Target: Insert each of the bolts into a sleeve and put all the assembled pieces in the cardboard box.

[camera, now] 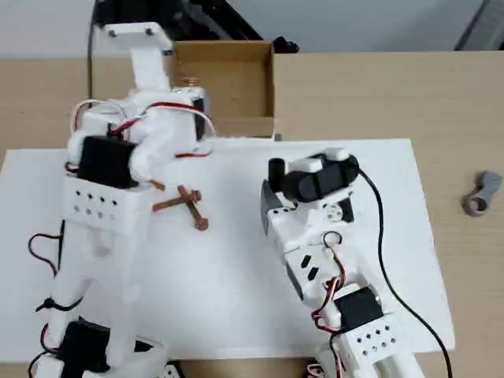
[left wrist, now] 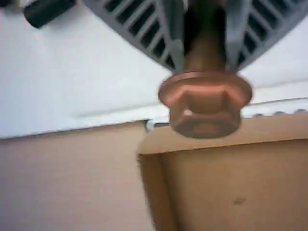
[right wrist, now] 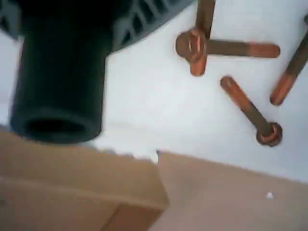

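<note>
A copper bolt (left wrist: 204,103) is gripped by its shank in my left gripper (left wrist: 204,55), head outward, over the near edge of the cardboard box (left wrist: 231,183). In the high view that gripper (camera: 189,93) sits at the box (camera: 236,87), bolt head (camera: 187,80) showing. My right gripper (camera: 276,179) is shut on a black sleeve (camera: 276,168) above the white mat; the sleeve (right wrist: 60,77) points its open end toward the box corner (right wrist: 72,187). Several loose bolts (camera: 185,201) lie crossed on the mat, also seen in the right wrist view (right wrist: 202,45).
The white mat (camera: 236,291) covers most of the tabletop between the two arm bases. A small grey part (camera: 480,194) lies on the bare wood at the far right. The box stands just beyond the mat's far edge.
</note>
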Available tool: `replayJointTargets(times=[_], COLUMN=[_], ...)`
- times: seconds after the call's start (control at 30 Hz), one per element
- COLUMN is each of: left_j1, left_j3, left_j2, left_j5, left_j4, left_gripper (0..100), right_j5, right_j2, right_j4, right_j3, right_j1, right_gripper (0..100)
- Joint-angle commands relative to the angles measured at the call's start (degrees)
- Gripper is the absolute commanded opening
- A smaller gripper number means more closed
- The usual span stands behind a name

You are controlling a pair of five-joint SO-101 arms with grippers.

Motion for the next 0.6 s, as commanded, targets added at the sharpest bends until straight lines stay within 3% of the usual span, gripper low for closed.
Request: replayJointTargets(times=[0.0,0.17,0.57], left_j1=[4.6,9.7,10.2], left_j3=[-0.5,-0.5,-0.6], left_j2=[-2.6,-2.6,-4.1], left_j5=[-0.3,1.8,2.7], left_j4=[-1.6,-2.6,-3.9], left_gripper=[1,0,0], right_j5=[-0.4,0.6,7.7], right_j2=[-1.4,-1.4,-6.4], right_j4=[-5.5,-8.0,-9.5], right_j3=[0.4,0.6,4.4], right_j1=[-0.2,-0.2,-0.6], right_gripper=[0.4,0.4,0.4])
